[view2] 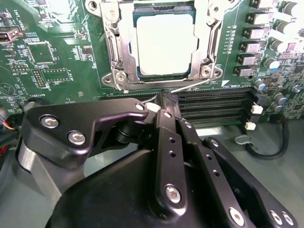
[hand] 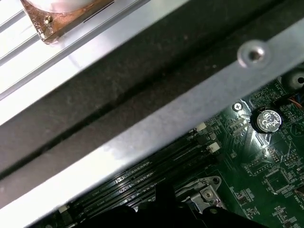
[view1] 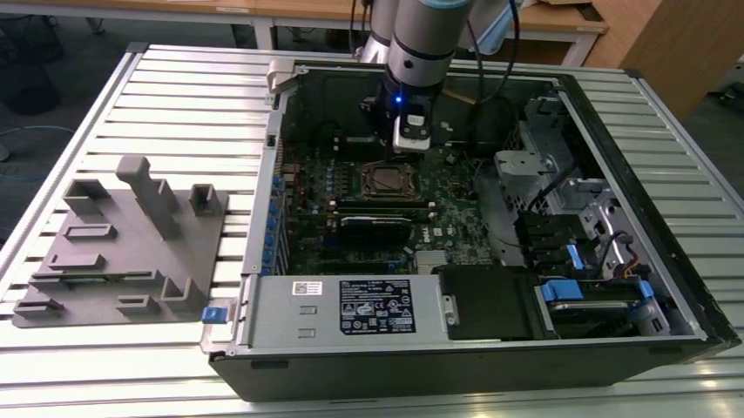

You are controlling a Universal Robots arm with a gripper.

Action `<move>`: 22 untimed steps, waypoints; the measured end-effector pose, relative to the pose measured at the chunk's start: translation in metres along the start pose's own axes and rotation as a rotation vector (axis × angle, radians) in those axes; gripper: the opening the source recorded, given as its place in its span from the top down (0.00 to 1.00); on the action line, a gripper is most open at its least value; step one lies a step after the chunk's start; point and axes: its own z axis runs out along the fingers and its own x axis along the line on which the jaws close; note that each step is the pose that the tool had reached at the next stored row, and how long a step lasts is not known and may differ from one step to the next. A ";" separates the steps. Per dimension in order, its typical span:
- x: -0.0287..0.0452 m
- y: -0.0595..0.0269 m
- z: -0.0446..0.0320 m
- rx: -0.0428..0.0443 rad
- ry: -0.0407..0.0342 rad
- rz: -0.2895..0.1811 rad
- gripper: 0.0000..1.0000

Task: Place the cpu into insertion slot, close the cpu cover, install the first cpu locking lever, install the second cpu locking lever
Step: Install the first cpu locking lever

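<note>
In the second wrist view the cpu (view2: 164,45), a dull silver square, lies in the insertion slot (view2: 164,8). The silver cpu cover (view2: 118,52) is down flat around it. Thin metal lever rods (view2: 190,87) run along the socket edge nearest my fingers. My gripper (view2: 164,105) is shut with nothing between its black fingers (view2: 167,137). Its tips hover just beside that socket edge, over the memory slots. In the exterior view the gripper (view1: 414,146) hangs inside the open computer case, just behind the insertion slot (view1: 384,179).
Black memory slots (view2: 213,104) run beside the socket. A coin battery (hand: 268,120) sits on the green board. The case wall (hand: 156,137) is close by. A power supply (view1: 361,305) and drive bays (view1: 581,244) fill the case front and right. A grey fixture block (view1: 117,244) stands on the slatted table.
</note>
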 end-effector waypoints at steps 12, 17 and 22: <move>-0.0045 0.0018 0.0059 0.0019 0.0012 -0.012 0.90; -0.0082 0.0043 0.0058 0.0015 0.0012 -0.013 0.90; -0.0101 0.0058 0.0057 0.0015 0.0011 -0.013 0.90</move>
